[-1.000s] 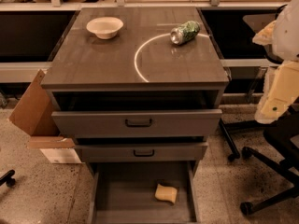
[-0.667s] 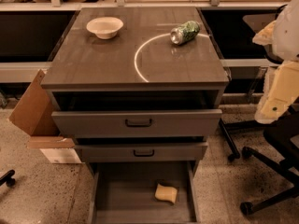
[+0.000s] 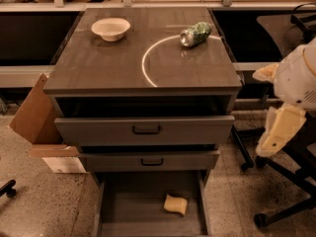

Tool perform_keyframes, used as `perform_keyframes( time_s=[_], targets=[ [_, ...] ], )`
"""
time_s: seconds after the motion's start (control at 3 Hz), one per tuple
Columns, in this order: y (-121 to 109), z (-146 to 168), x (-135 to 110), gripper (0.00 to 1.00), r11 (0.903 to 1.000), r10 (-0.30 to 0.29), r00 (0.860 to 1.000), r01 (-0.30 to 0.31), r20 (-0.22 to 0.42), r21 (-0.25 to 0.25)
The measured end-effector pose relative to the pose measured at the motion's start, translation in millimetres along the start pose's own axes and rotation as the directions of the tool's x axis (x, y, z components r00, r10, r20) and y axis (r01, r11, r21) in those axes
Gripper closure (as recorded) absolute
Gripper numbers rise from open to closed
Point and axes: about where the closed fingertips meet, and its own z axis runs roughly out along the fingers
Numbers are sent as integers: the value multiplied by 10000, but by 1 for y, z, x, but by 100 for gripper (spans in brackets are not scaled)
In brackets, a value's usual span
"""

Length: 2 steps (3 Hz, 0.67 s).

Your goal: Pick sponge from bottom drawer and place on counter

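Note:
The sponge [image 3: 176,204], a small pale yellow block, lies on the floor of the bottom drawer [image 3: 118,216], which is pulled open at the foot of the cabinet. The sponge sits right of the drawer's middle. The counter [image 3: 103,68] is the dark wood-grain cabinet top with a thin white arc on it. My cream-coloured arm hangs at the right edge of the view, its gripper [image 3: 275,132] beside the cabinet a little higher than the counter top, well above and to the right of the sponge and apart from it.
A cream bowl [image 3: 110,28] and a crushed green can [image 3: 195,34] lie at the back of the counter. The two upper drawers [image 3: 146,129] stand slightly pulled out. A cardboard box [image 3: 37,117] leans at the left, and office chair legs [image 3: 276,201] spread at the right.

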Motion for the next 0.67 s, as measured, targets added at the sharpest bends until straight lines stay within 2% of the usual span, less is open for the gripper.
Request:
perform_keyframes(
  time_s=[0.33, 0.67],
  targets=[
    [19, 68, 27, 0, 9961, 267, 9977, -214, 619, -854],
    [19, 68, 27, 0, 9961, 267, 9977, -214, 618, -853]
  ],
)
